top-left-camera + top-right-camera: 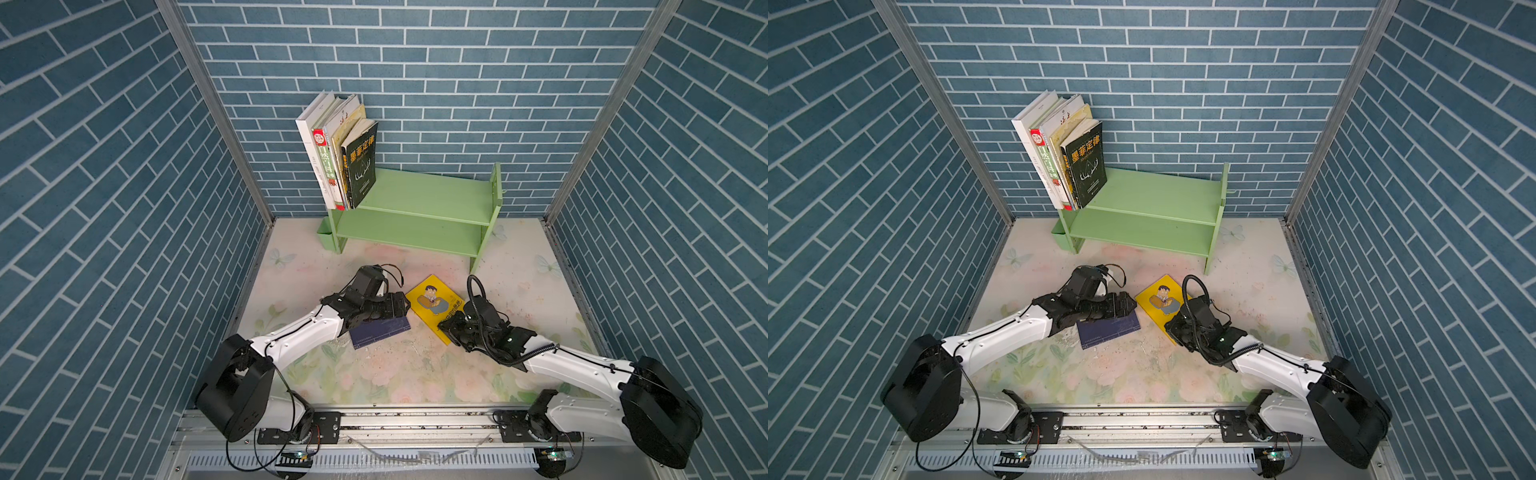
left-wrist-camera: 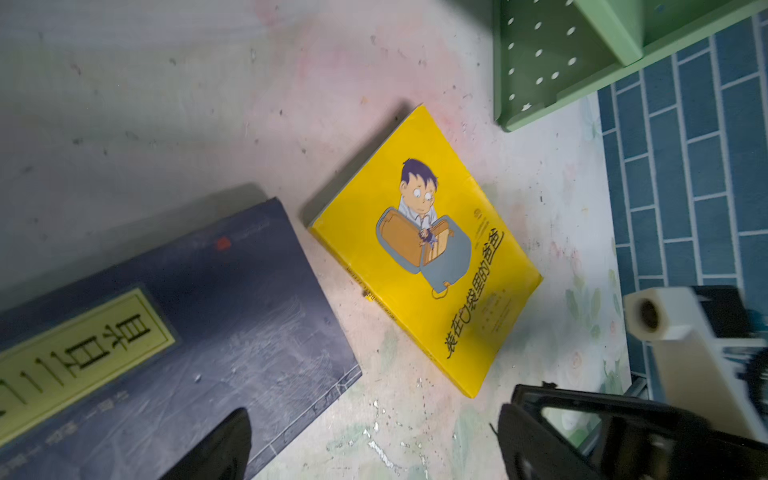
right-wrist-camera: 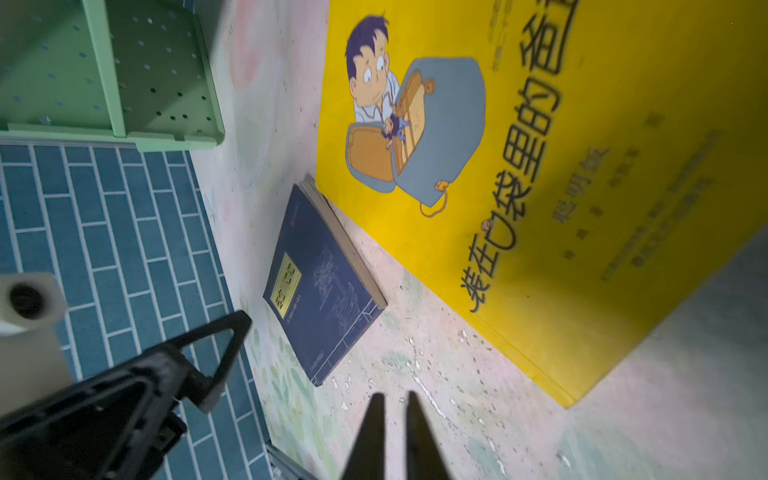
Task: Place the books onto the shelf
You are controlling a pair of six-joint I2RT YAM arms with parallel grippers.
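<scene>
**Pickup stage: two books left on the table**

Five books stand in a leaning row (image 1: 340, 162) at the left end of the upper tier of the small light green two-tier wooden shelf (image 1: 419, 195). Two more lie flat on the floral tabletop (image 1: 415, 374), just beside each other: the navy book with a pale yellow title label (image 1: 380, 334) and the bright yellow book with a cartoon man on its cover (image 1: 432, 299).

My left gripper (image 1: 401, 306) hangs over the navy book's far corner, its fingers (image 2: 226, 444) spread wide and holding nothing. My right gripper (image 1: 445, 328) sits low at the yellow book's near corner. Its fingers (image 3: 376, 424) are drawn almost together, with only a slit of tabletop between them, and pinch nothing. I cannot tell whether they touch the cover.

I judge the step in hand to be the pickup of one of these two, with the grasp not yet made. Both lie flat, so the next move calls for getting an edge off the table. I would wedge the narrow right fingers under the yellow book's edge, or bring the open left jaws down across the navy book's edge. The book then goes upright onto the free stretch of the upper tier.
</scene>
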